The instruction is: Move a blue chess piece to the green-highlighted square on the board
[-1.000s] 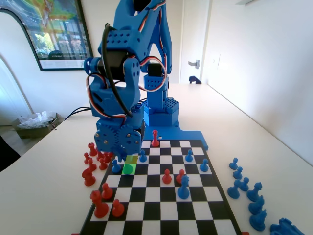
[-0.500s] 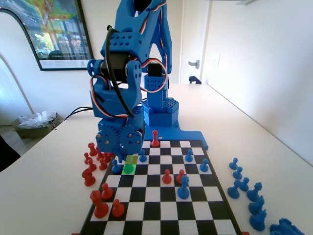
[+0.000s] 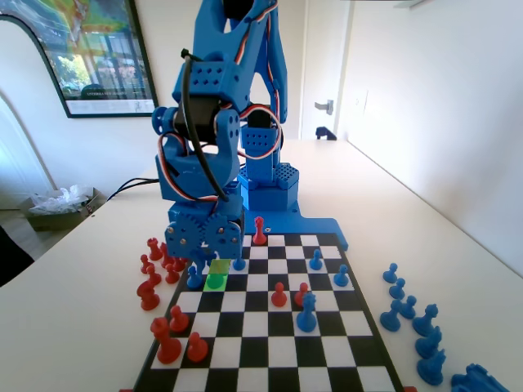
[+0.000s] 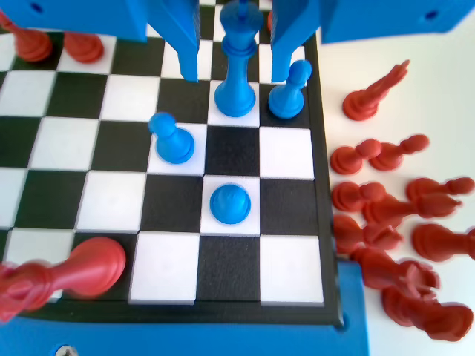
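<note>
My gripper [image 3: 210,260] hangs low at the far left of the board [image 3: 270,359], just behind the green-highlighted square [image 3: 216,282]. A small blue pawn [image 3: 194,278] stands one square to the left of that square, and another blue pawn [image 3: 239,261] stands just right of the gripper. In the wrist view the gripper [image 4: 234,73] is open with nothing held. A tall blue piece [image 4: 236,81] shows in the gap between the jaws, standing on the board. A blue pawn [image 4: 289,90] stands by the right jaw at the board's edge. Two more pawns [image 4: 172,139] [image 4: 230,204] stand nearer the camera.
Red pawns [image 3: 279,294] and a tall blue piece [image 3: 306,313] stand mid-board, with blue pawns [image 3: 316,260] further right. Loose red pieces [image 3: 155,282] lie off the board's left edge, shown as red pieces [image 4: 386,215] in the wrist view. Spare blue pieces [image 3: 409,314] sit off its right.
The arm's upper part has shifted a little to the right and down, while the gripper stays low behind the green square. No piece on the board has moved.
</note>
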Motion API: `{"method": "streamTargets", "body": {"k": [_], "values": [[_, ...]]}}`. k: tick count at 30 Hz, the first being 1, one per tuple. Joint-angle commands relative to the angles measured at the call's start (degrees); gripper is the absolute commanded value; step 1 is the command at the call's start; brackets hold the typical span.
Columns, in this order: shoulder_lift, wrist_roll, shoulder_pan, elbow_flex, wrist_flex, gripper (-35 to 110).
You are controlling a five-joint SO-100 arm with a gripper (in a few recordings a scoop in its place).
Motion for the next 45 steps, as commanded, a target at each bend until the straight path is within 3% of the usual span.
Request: {"method": "streamTargets", "body": {"k": [1, 9, 14, 24, 39, 45], "values": [[2.29, -0.44, 0.88, -4.57, 4.57, 12], [4.83, 1.41, 0.18, -12.92, 15.03, 12], [7.73, 2.81, -0.26, -17.31, 21.01, 1], [23.64, 5.27, -3.60, -22.32, 37.71, 1], [64.78, 5.36, -14.50, -9.05, 55.55, 1], [74.71, 6.50, -16.96, -4.66, 57.04, 1]]}}
